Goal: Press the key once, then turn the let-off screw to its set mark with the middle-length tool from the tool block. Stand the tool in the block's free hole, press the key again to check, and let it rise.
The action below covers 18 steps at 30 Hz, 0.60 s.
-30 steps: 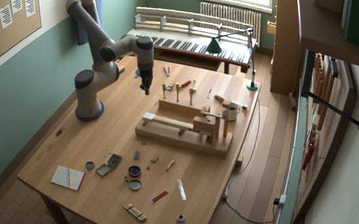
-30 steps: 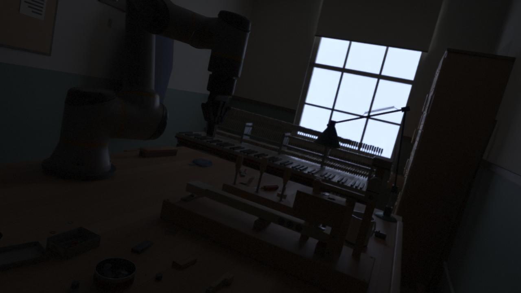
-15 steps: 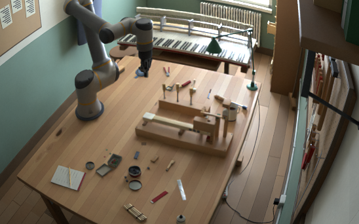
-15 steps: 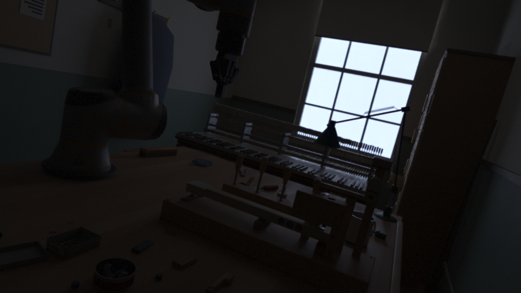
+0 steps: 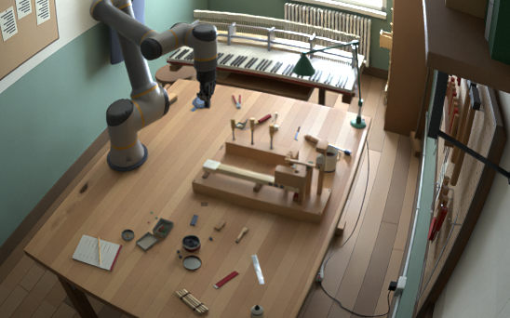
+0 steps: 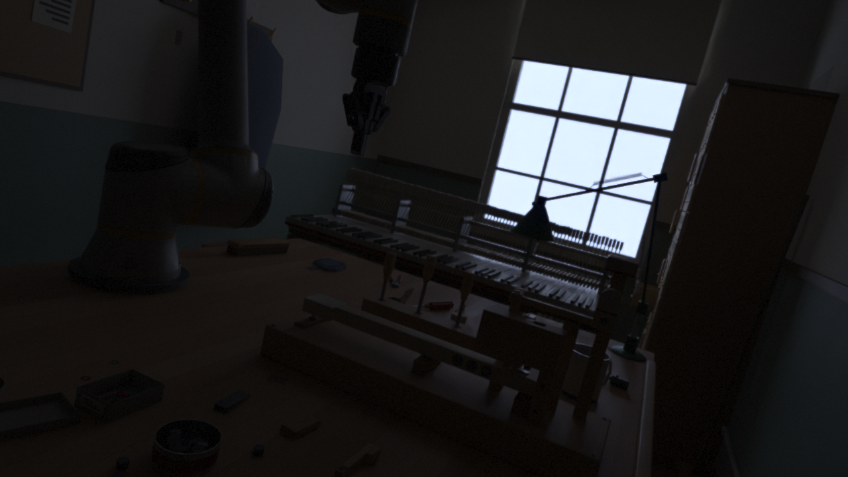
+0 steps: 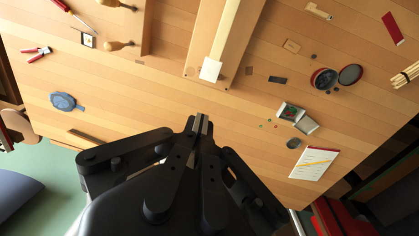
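The pale key (image 7: 210,69) (image 5: 211,165) ends the long wooden lever of the action model (image 5: 260,188), which sits mid-bench on its base board. My gripper (image 7: 200,120) (image 5: 205,103) (image 6: 358,146) hangs closed and empty high above the bench, short of the key on the arm's side. Behind the model the tool block (image 5: 255,151) carries three upright wooden-handled tools (image 5: 252,125); two handles (image 7: 113,45) show in the wrist camera. The let-off screw is too small to make out.
A piano keyboard action (image 5: 274,60) stands behind the bench, and a green desk lamp (image 5: 357,122) stands on the bench's back right corner. A blue cloth (image 7: 62,101), red pliers (image 7: 35,53) and a red screwdriver (image 7: 63,6) lie near the block. Tins (image 7: 324,79), small trays (image 7: 290,111) and a notepad (image 7: 313,162) lie on the near half.
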### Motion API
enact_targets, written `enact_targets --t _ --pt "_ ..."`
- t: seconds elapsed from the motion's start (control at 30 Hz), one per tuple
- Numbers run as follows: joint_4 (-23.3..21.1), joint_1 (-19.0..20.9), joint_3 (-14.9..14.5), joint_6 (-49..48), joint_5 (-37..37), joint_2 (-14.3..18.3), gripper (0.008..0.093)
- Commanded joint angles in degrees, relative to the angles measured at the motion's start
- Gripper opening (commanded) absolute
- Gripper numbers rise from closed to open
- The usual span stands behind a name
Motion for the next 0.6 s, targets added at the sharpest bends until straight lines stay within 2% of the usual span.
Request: enact_targets --t 0.0,0.57 --pt "0.0 0.0 -0.1 0.0 0.0 0.0 0.0080" --pt "0.0 0.0 -0.1 3.4 0.0 0.0 0.0080"
